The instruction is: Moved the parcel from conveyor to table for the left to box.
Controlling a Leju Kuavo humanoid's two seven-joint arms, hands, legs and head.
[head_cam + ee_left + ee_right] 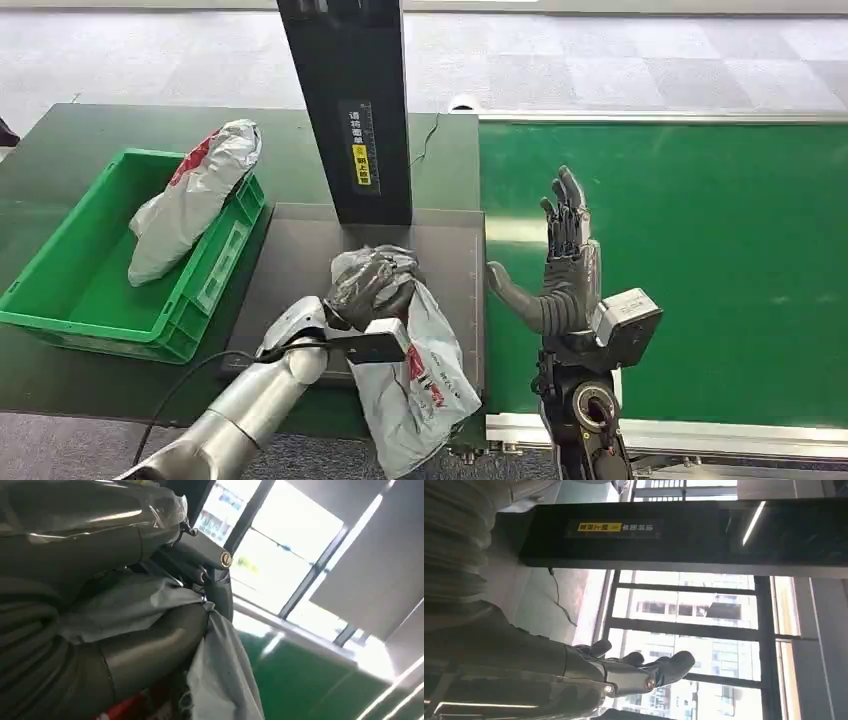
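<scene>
Crinkled grey plastic parcel (420, 370) in left hand (370, 285)

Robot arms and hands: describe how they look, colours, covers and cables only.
Left arm: smooth silver tube, with a thin black cable looping beside it. Left hand: dark grey fingers, and a light grey and black box-shaped wrist module. Right arm: dark, with a round black joint. Right hand: thick grey thumb, darker segmented fingers, and a grey box at the wrist. The wrist views show a grey ribbed cover and small brass-coloured finger pins.
</scene>
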